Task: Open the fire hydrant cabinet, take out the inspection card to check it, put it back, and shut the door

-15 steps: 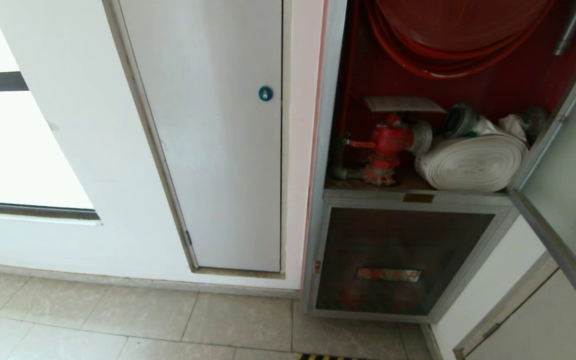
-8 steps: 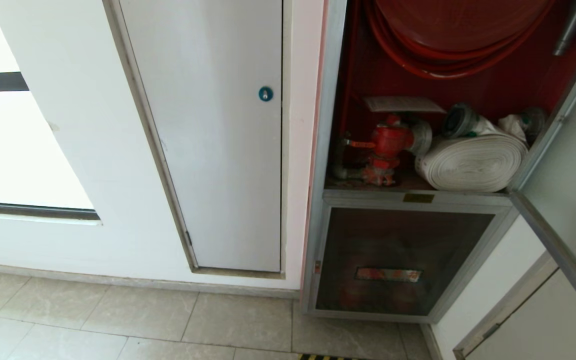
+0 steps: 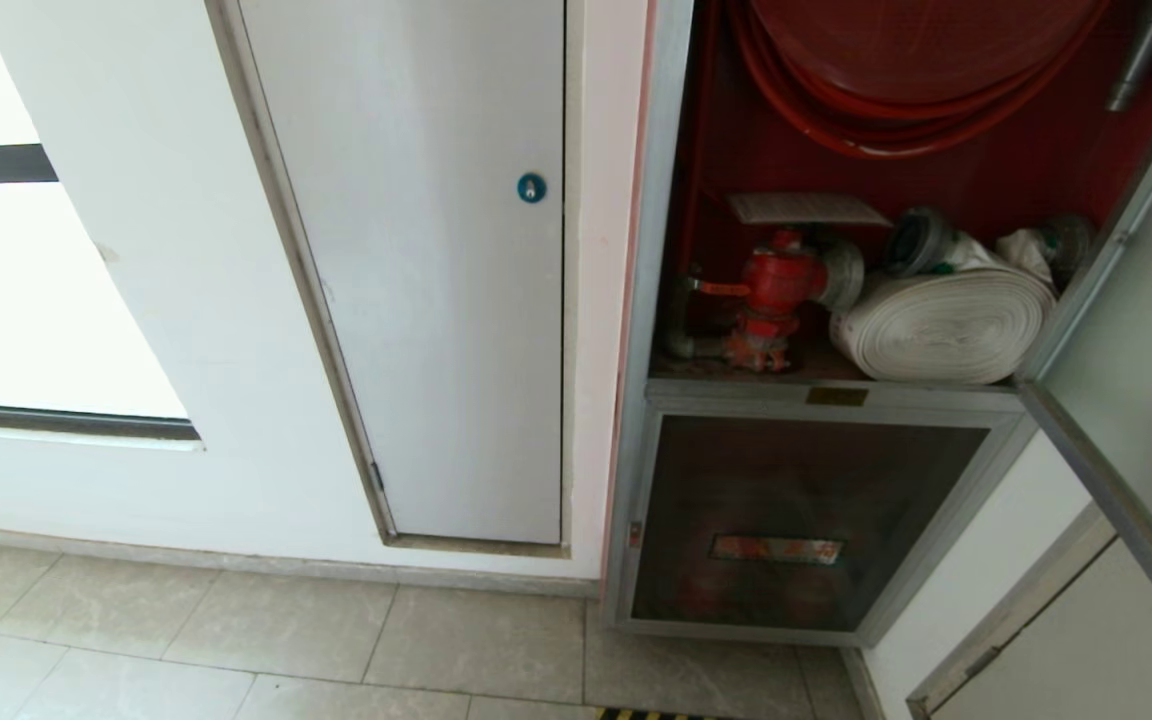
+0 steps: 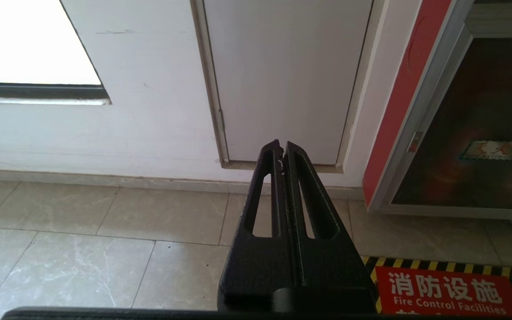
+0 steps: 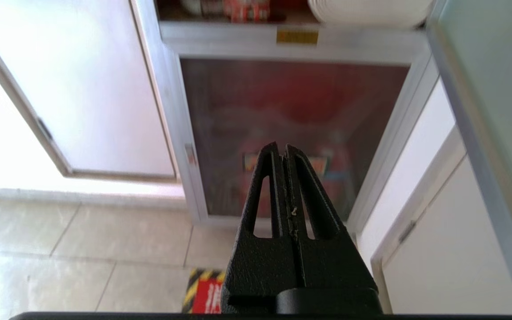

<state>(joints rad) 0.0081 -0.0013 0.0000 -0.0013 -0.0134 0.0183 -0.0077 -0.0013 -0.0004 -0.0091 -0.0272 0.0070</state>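
The fire hydrant cabinet [image 3: 658,200] stands open, red inside. Its door [image 3: 1146,330] is swung out to the right, edge toward me. The white inspection card [image 3: 806,207] lies flat above the red valve [image 3: 776,285], next to the white rolled hose [image 3: 946,325]. Neither arm shows in the head view. My right gripper [image 5: 282,150] is shut and empty, low in front of the lower glass panel [image 5: 291,124], with the door [image 5: 491,89] beside it. My left gripper [image 4: 281,149] is shut and empty, pointing at the foot of the wall.
A white panel [image 3: 436,300] with a round blue lock [image 3: 531,187] is set in the wall left of the cabinet. A red hose reel [image 3: 916,60] fills the cabinet's top. A red floor sign [image 4: 442,293] with yellow-black edging lies on the tiles.
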